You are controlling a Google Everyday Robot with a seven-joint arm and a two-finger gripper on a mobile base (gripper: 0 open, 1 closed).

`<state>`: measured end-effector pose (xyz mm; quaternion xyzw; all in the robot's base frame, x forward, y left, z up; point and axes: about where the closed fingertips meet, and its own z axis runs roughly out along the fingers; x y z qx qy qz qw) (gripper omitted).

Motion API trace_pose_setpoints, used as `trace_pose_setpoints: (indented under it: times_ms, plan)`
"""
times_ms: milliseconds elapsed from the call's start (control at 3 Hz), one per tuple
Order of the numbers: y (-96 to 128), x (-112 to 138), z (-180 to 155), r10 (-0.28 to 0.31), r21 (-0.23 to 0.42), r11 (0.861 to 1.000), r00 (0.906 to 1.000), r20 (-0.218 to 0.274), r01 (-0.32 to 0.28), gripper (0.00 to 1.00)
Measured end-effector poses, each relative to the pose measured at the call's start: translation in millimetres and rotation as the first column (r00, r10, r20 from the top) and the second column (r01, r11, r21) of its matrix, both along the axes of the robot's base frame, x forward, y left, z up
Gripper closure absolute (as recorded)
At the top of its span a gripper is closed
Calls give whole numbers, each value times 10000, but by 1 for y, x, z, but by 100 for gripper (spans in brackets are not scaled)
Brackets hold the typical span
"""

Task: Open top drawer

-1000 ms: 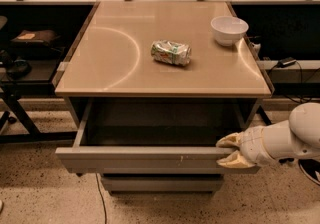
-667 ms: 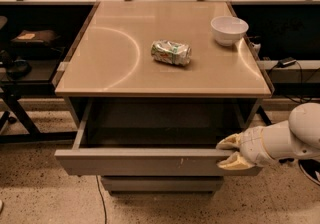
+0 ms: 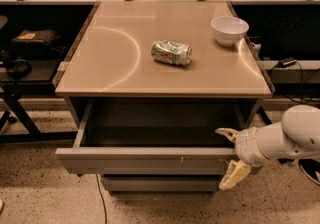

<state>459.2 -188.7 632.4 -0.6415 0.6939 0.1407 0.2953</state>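
The top drawer (image 3: 145,160) is a wide grey handleless front with small whitish scratches right of centre. It stands pulled out from under the tabletop, and its shallow grey box shows empty. My gripper (image 3: 231,154) is at the right end of the drawer front. One cream finger (image 3: 227,133) is inside, behind the front. The other finger (image 3: 234,175) hangs in front of it and below. The fingers are spread wide, straddling the front, not pinching it.
A crushed green can (image 3: 171,52) and a white bowl (image 3: 229,29) sit on the beige tabletop (image 3: 110,68). A narrower grey drawer front (image 3: 160,183) is below, closed. Dark racks stand on the left, with cables and a dark shelf on the right.
The gripper's fingers have spread apart at the right end of the drawer front. The drawer has not moved.
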Motion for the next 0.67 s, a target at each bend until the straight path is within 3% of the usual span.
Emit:
trace_pose_setpoints:
  times_ms: [333, 667]
  plan:
    - [-9, -24, -3, -76, 315, 9995, 9994, -328, 86, 100]
    - [-8, -25, 0, -75, 315, 9995, 9994, -328, 86, 100]
